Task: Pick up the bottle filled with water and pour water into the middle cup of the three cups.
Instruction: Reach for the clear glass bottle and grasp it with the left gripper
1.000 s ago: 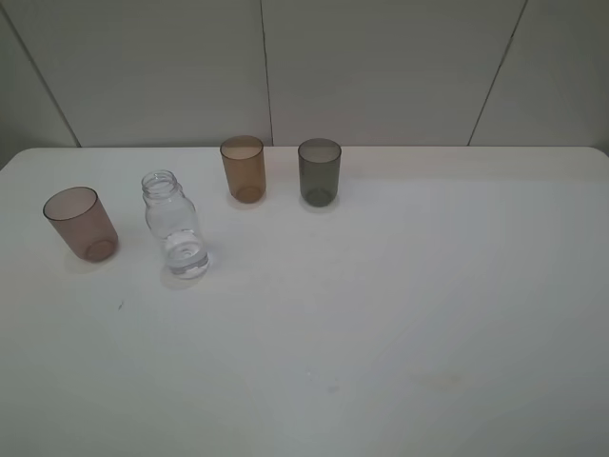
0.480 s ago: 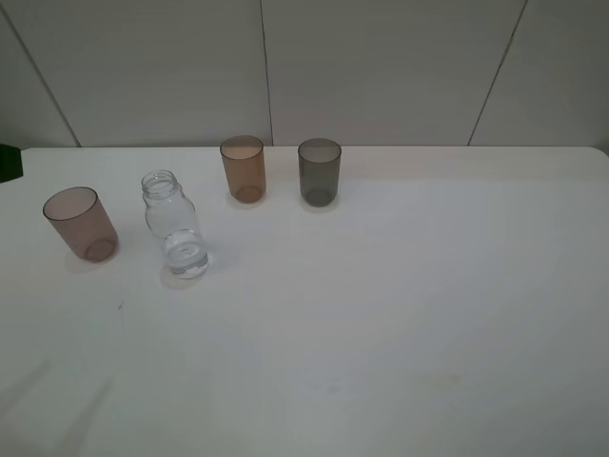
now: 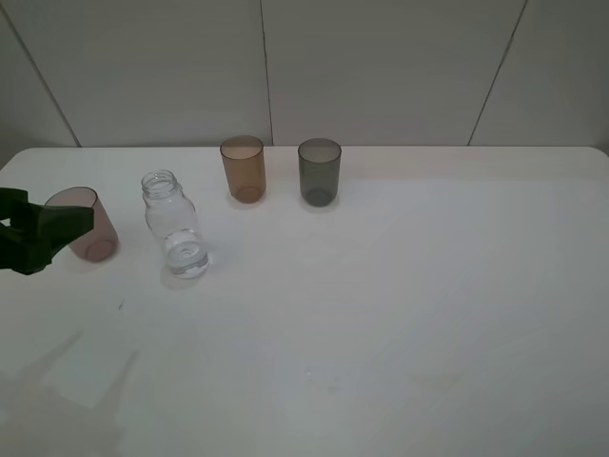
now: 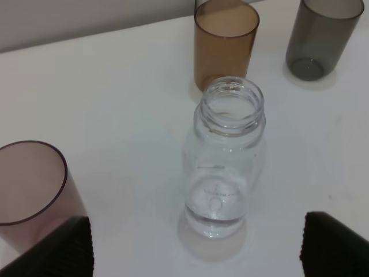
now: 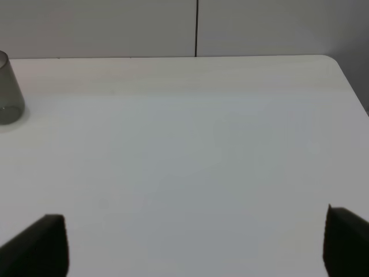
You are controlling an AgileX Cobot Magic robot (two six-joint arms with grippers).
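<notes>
The clear bottle (image 3: 174,227) stands upright on the white table, uncapped, with a little water at the bottom; it also shows in the left wrist view (image 4: 225,167). The amber-orange middle cup (image 3: 244,168) (image 4: 225,46) stands behind it. The smoky grey cup (image 3: 319,171) (image 4: 320,37) (image 5: 8,89) is to its right, and the pinkish-brown cup (image 3: 93,231) (image 4: 31,190) is at the left. My left gripper (image 3: 52,236) (image 4: 196,251) is open at the left edge, in front of the pinkish-brown cup, short of the bottle. My right gripper (image 5: 193,245) is open over bare table.
The white table (image 3: 400,305) reaches to a grey panelled wall (image 3: 381,67) at the back. The table's right corner shows in the right wrist view (image 5: 334,63). The right arm is outside the exterior view.
My left gripper has come into the exterior view from the left edge, now in front of the pinkish-brown cup. Its shadow shows at the front left. Bottle and cups have not moved.
</notes>
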